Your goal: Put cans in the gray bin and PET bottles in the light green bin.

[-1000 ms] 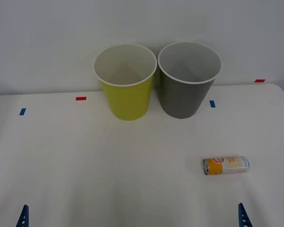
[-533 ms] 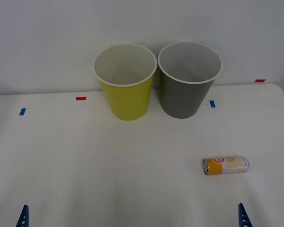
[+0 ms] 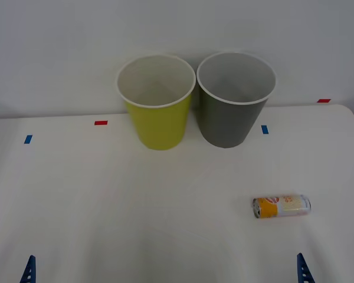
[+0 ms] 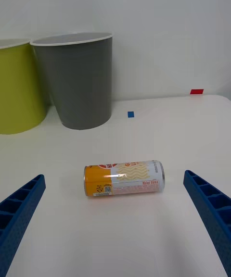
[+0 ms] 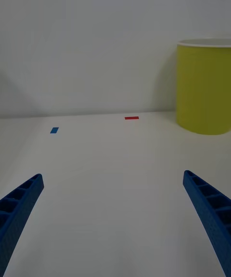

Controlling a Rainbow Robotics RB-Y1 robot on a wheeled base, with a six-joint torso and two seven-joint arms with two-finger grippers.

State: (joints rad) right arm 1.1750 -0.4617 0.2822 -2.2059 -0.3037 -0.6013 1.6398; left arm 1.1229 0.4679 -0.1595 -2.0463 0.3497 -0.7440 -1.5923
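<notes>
1. One broad white table (image 3: 106,200) with a smooth matte top carries everything; a plain pale wall rises behind its far edge.
2. Two tapered round plastic wastebaskets of the same size stand upright at the back of the table, rims just beside each other. The light green bin (image 3: 158,121) stands on the left, lime outside, white inside and on the rim. The gray bin (image 3: 229,118) stands on the right, dark outside, lighter gray within, with a pale rim. Both insides look bare as far as the front view sees.
3. The right gripper (image 4: 115,219) hovers low at the table's near right edge with its blue ribbed fingers (image 4: 211,217) spread wide and holding nothing; the can lies on the table beyond the gap between them.
4. The left gripper (image 5: 115,219) waits at the near left edge, likewise released, its blue ribbed fingers (image 5: 19,205) wide apart over bare tabletop, with the light green bin ahead and off to one side.
5. The can (image 3: 281,206) is slim and small, lying on its side on the right half of the table, well apart from the bins and nearer the robot. Its label is orange at one end and cream-white at the other, with a red-white logo, and silver metal ends.
6. Small tape marks dot the far table: red tape (image 3: 100,122) and blue tape (image 3: 28,139) on the left, blue tape (image 3: 264,129) beside the gray bin, and red tape (image 3: 323,101) at the far right edge. Nothing stands between the can and the gray bin.
</notes>
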